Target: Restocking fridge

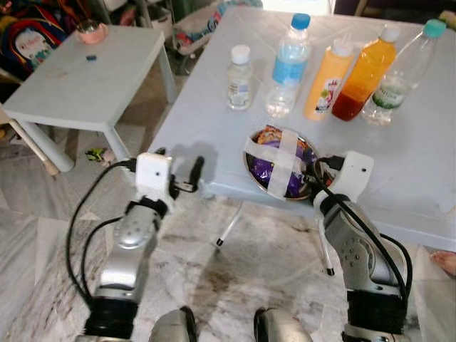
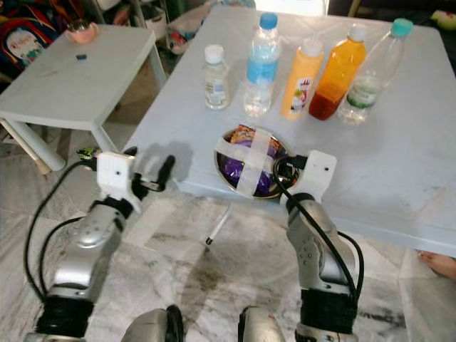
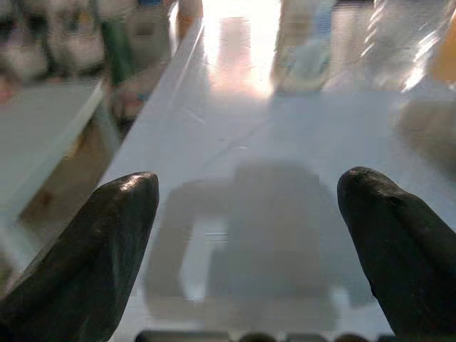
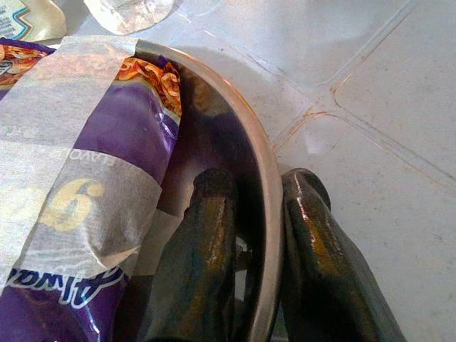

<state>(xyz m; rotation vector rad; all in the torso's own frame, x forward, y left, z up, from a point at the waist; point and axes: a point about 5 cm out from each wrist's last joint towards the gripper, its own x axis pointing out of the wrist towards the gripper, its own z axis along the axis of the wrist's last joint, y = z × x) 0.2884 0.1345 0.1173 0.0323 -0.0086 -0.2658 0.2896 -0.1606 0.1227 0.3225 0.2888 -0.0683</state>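
Fingers of the left gripper spread wide at the near edge of the pale, smooth counter, holding nothing. Right of it, a round steel bowl holds a purple snack packet crossed with tape. The right gripper pinches the bowl's thin rim. Five plastic bottles line up behind.
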